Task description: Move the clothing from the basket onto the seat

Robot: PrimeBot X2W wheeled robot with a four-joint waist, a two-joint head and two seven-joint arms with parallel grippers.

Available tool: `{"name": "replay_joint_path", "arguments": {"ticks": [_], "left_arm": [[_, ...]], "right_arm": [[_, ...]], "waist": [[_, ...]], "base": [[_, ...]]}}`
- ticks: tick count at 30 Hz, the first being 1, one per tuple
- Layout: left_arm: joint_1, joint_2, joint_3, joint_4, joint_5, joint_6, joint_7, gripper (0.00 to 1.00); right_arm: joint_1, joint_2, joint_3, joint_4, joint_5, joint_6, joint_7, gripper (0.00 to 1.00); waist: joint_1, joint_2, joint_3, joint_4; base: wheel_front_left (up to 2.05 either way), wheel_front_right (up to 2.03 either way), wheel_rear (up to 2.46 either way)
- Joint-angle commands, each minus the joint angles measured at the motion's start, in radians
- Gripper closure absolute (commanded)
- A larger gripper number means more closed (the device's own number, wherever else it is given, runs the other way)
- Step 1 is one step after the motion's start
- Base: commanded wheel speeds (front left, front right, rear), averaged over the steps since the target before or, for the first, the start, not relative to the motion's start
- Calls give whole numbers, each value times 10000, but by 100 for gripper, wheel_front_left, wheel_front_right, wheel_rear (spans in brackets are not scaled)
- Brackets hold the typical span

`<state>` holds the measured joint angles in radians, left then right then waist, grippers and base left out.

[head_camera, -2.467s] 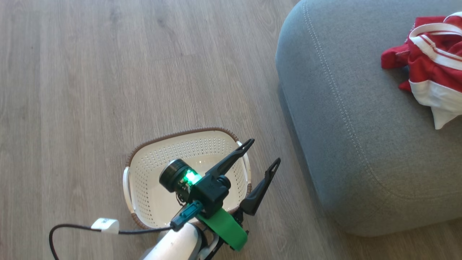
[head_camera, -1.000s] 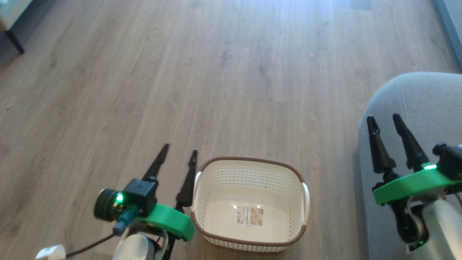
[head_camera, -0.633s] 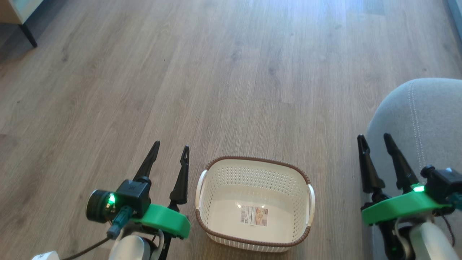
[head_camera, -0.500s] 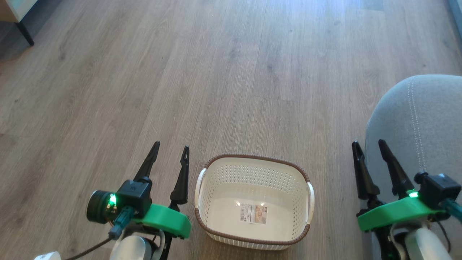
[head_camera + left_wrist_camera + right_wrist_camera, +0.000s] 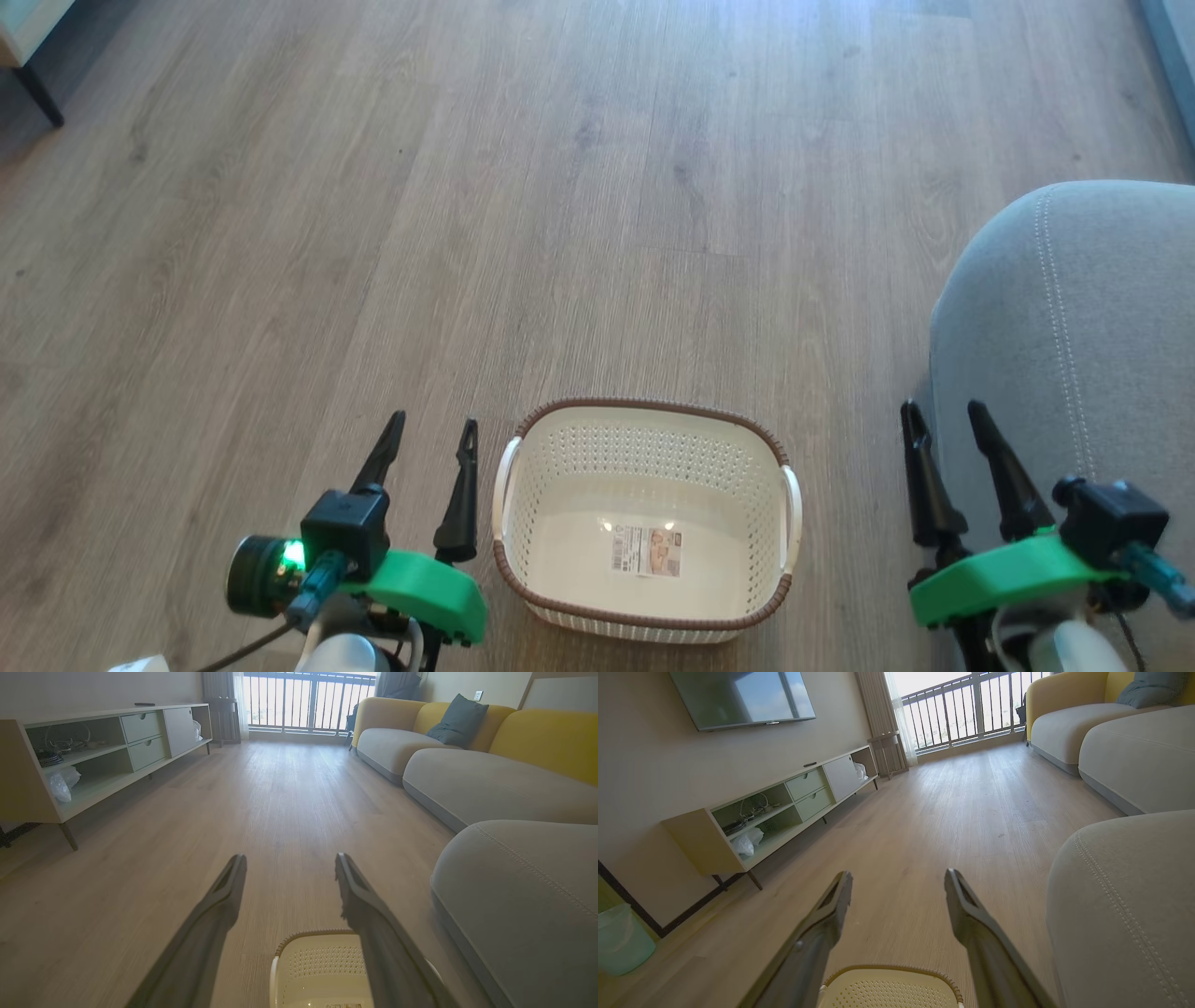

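The basket stands on the wood floor, between my two grippers and just left of the seat. Its bare bottom carries a printed label.

In my earliest head view the red clothing lay on the seat cushion. The camera has since swung round to the basket. Against half a second ago, the basket holds its place in the head view, while both grippers sit lower in it.

- Left gripper: fingers apart, gripping nothing, just beside the basket's left handle.
- Right gripper: fingers apart, gripping nothing, at the seat's rounded edge.
- Basket: cream plastic, rounded rectangle, perforated walls, brown braided-look rim, white side handles.
- Seat: grey woven fabric, rounded corner, one line of pale stitching.
- Floor: long matte planks with visible grain.
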<state>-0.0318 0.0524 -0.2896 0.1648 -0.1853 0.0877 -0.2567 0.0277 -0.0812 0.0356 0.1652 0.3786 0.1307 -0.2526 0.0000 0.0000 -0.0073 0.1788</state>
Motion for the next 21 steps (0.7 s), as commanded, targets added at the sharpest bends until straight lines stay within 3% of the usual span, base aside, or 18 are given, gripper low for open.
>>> {"name": "replay_joint_path", "arguments": {"ticks": [1, 12, 21], "left_arm": [[-343, -22, 380, -268, 62, 111, -51, 0], [-293, -22, 376, -140, 134, 2, -51, 0], [-255, -22, 611, -19, -411, 6, -51, 0]], "right_arm": [[-89, 9, 227, -231, -106, 0, -91, 0], [-150, 20, 171, -172, -344, 0, -91, 0], [-160, 46, 246, -176, -372, 0, -91, 0]], "waist": [[0, 0, -8, -12], [0, 0, -25, -77], [0, 0, -63, -95]], "base": [[0, 0, 0], [0, 0, 0], [0, 0, 0]]}}
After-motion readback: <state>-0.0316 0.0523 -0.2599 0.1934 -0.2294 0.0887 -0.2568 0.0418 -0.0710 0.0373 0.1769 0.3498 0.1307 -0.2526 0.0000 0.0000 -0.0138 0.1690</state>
